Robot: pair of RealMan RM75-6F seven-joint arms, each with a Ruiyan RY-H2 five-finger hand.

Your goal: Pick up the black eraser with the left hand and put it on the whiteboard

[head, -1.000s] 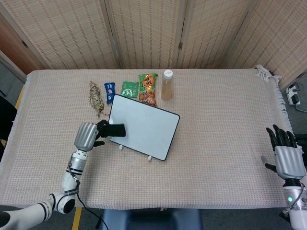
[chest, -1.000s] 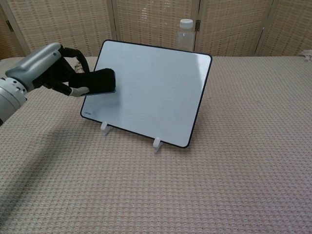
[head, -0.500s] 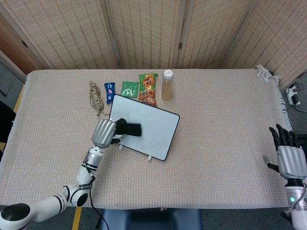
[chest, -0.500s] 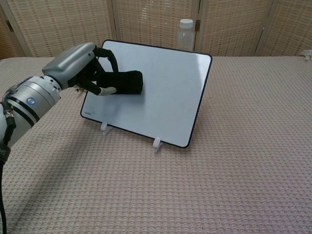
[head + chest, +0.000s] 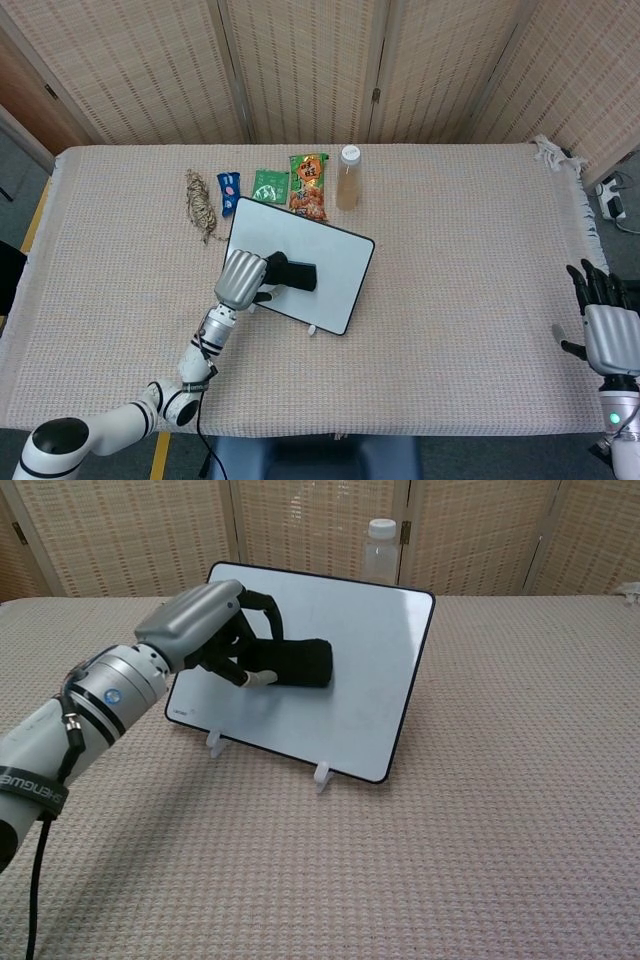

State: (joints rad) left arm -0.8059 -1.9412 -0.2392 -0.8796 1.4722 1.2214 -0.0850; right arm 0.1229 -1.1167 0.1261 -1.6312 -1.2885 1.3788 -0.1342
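Over on the left, the left hand (image 5: 205,630) is wrapped around one end of the black eraser (image 5: 298,665), fingers curled over its top edge and the thumb tucked underneath, so the grip is firm on the near end only. The eraser juts out rightward from those fingers, its long axis running roughly level across the face of the whiteboard (image 5: 360,670), and from the head view it sits over the board's left-centre area (image 5: 293,274). Whether its flat face is actually touching the tilted surface cannot be told; it looks very close. That is the relation that matters: the board lies directly behind and below the eraser, so the release likely needs a short press inward, and on a sloped panel the eraser could slide. Far right, the right hand (image 5: 608,330) rests idle, fingers straight and apart, holding nothing, well away from the board.
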